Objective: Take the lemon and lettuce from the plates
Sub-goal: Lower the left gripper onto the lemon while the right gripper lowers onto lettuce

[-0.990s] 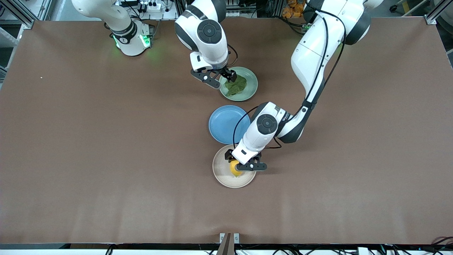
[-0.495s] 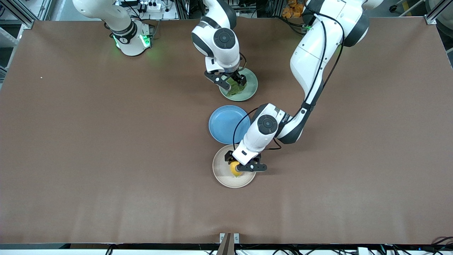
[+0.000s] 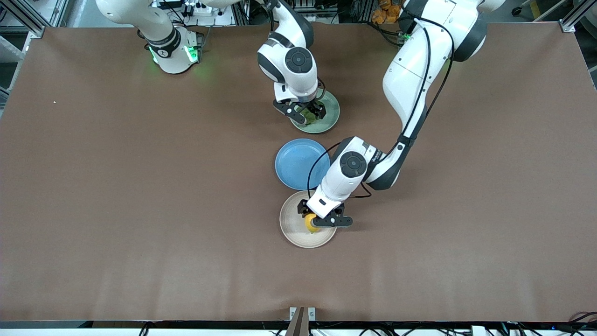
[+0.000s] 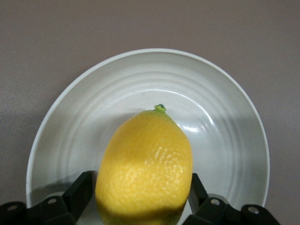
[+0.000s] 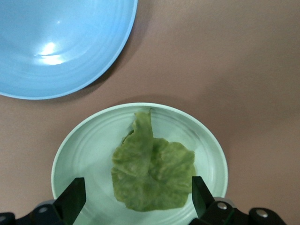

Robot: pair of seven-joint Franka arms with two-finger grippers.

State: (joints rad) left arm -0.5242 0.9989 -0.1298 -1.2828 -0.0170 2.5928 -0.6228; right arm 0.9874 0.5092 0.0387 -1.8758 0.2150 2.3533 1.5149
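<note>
On beige plate point(image 3: 293, 229), nearest front camera: lemon point(image 3: 311, 223) sits at about centre, left gripper point(image 3: 321, 218) straddling it; fingers point(image 4: 79, 194) flank both sides, grip cannot be confirmed. On mint plate point(image 3: 329, 120): lettuce point(image 5: 152, 171) lies flat at centre, right gripper point(image 3: 306, 111) spread wide over leaf, poised for pinch. Blue plate point(image 3: 294, 163) between, bare.

Arm shells: glossy white, rounded, with dark grey joint bands.
Wrist caps: round dark grey discs, ringed.
Left hand point(image 3: 325, 220): black, two short fingers, small screw heads at finger bases.
Right hand point(image 3: 306, 112): black, same build.
Cables: thin black, looping along left forearm.
Right base: white, green glowing lights.
</note>
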